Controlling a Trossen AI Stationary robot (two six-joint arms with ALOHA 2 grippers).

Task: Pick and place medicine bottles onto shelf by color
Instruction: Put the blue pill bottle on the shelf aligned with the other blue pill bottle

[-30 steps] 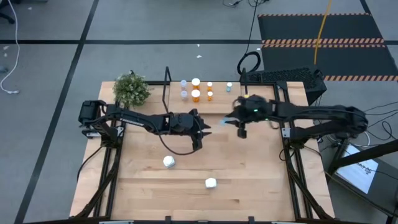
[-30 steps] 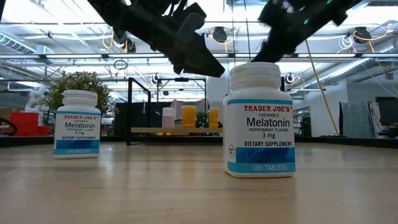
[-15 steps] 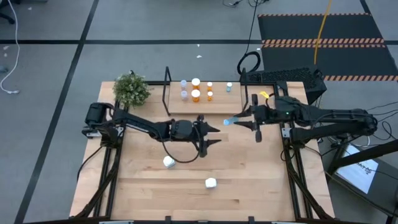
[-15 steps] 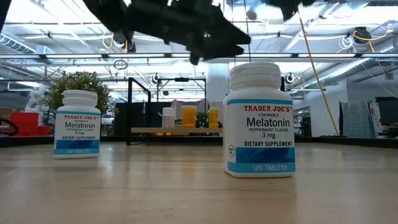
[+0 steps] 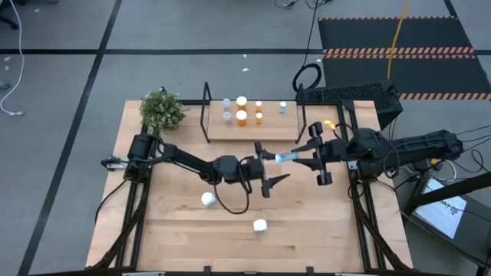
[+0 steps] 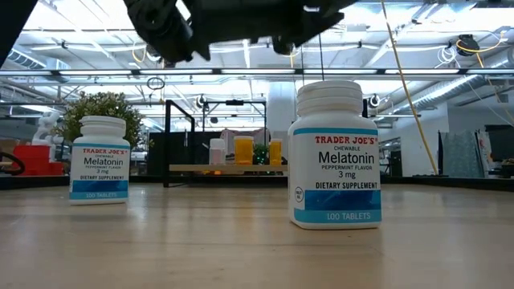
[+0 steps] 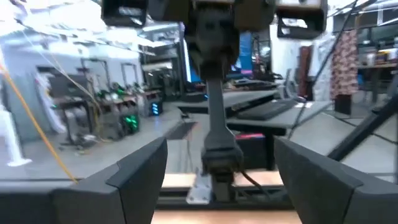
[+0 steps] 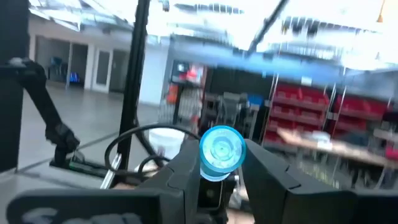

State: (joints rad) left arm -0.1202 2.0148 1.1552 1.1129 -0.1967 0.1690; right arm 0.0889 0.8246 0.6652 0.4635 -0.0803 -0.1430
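Note:
My right gripper is shut on a pale blue medicine bottle, held above the table's middle, just in front of the shelf. My left gripper stands open, lower than the bottle's free end, apart from it. On the shelf stand several medicine bottles: clear ones, orange ones and a pale blue one. Two white medicine bottles stand upright on the table nearer the front; they fill the low view. My right gripper pinches the pale blue bottle's side walls between its two fingers. The fingers come level from the table's right and lie along the bottle. Its round end faces the wrist camera. The bottle lies level and sticks out beyond the fingertips, clear of the table.
A potted plant stands at the far left corner. A black frame upright stands at each end of the shelf. A dark keyboard-like thing lies at the far right. Bare wood lies between the arms and the near edge.
My left gripper has moved toward the table's right edge, up to the blue bottle, and has opened wide. My right gripper has drawn back toward the right edge and turned until its fingers lie level, keeping the bottle with it.

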